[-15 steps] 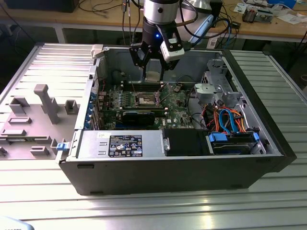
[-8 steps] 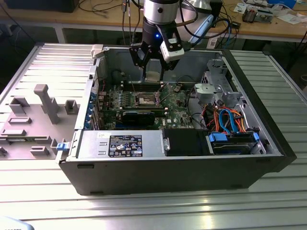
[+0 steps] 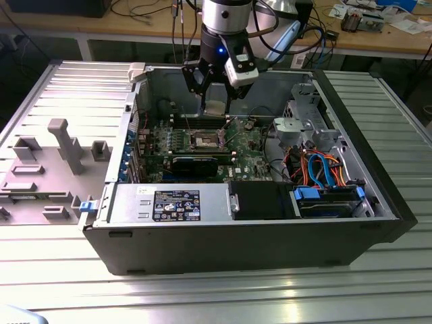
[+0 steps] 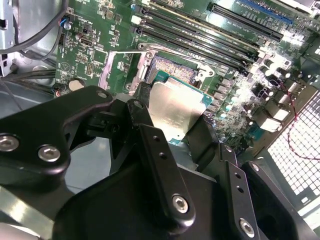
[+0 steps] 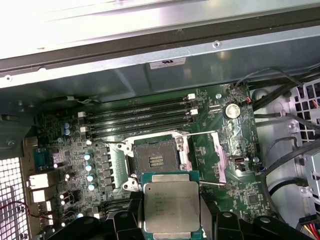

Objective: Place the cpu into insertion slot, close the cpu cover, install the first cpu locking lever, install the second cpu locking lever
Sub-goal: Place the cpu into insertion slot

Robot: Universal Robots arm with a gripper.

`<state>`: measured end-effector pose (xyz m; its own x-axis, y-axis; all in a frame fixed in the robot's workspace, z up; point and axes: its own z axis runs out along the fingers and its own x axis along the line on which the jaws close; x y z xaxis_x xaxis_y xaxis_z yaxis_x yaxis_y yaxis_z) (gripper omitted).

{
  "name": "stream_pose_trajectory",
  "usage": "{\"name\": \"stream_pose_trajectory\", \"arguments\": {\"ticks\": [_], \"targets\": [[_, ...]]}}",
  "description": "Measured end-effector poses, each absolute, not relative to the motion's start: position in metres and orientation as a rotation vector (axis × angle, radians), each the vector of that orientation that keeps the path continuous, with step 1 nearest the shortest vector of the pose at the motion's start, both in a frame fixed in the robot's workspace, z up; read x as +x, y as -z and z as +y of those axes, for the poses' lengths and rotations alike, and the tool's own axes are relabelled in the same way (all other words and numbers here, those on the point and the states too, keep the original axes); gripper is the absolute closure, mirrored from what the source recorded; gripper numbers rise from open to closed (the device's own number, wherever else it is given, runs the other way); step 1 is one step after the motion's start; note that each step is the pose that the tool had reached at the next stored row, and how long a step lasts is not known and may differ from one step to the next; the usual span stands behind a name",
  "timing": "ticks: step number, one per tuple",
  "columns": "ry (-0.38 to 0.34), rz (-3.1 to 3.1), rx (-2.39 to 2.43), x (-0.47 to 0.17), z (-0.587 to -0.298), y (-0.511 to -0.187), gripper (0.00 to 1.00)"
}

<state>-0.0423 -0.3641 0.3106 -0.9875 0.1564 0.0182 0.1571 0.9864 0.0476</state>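
Well, starting at the exterior view's left, a grey moulded plastic tray lies on the ribbed metal bench, just beside the open black computer case. Inside the case a green motherboard lies flat, and my gripper hangs over its middle. Its black fingers are drawn in narrow on the cpu, a small flat square chip with a dull silver-grey metal top. They pinch it by two opposite edges, lid upward.

The chip is in the air, close above the board and not seated. The insertion slot, a small square socket with a silver metal rim, lies bare just beside it in the first wrist view. The cpu cover, a thin silvery metal frame plate, is swung open to one side of the socket.

Toward the exterior view's right stand a silver drive cage and blue and orange cables.

I judge the chip light and stiff, with a smooth lid that could slip. Its underside and the socket contacts look fragile to me, so the bare edges are the place to hold it.
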Motion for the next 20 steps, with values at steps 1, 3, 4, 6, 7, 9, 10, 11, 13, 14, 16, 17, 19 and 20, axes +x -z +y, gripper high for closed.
{"name": "stream_pose_trajectory", "arguments": {"ticks": [1, 3, 4, 6, 7, 9, 10, 11, 13, 14, 16, 17, 19, 20], "targets": [[0.076, -3.116, -0.250, -0.0422, -0.3641, -0.3106, 0.45], [0.077, -3.116, -0.260, -0.0423, -0.3641, -0.3106, 0.45], [0.077, -3.115, -0.265, -0.0423, -0.3641, -0.3106, 0.45], [0.077, -3.115, -0.275, -0.0423, -0.3641, -0.3106, 0.45], [0.077, -3.114, -0.279, -0.0423, -0.3641, -0.3106, 0.45], [0.077, -3.113, -0.291, -0.0423, -0.3641, -0.3106, 0.45], [0.077, -3.113, -0.300, -0.0423, -0.3641, -0.3106, 0.45], [0.077, -3.112, -0.310, -0.0423, -0.3641, -0.3106, 0.45], [0.077, -3.111, -0.322, -0.0423, -0.3641, -0.3105, 0.45], [0.077, -3.110, -0.326, -0.0423, -0.3641, -0.3105, 0.45], [0.077, -3.109, -0.337, -0.0423, -0.3641, -0.3105, 0.45], [0.077, -3.109, -0.344, -0.0423, -0.3641, -0.3105, 0.45], [0.077, -3.107, -0.358, -0.0423, -0.3641, -0.3105, 0.45], [0.077, -3.107, -0.364, -0.0423, -0.3641, -0.3105, 0.45]]}}
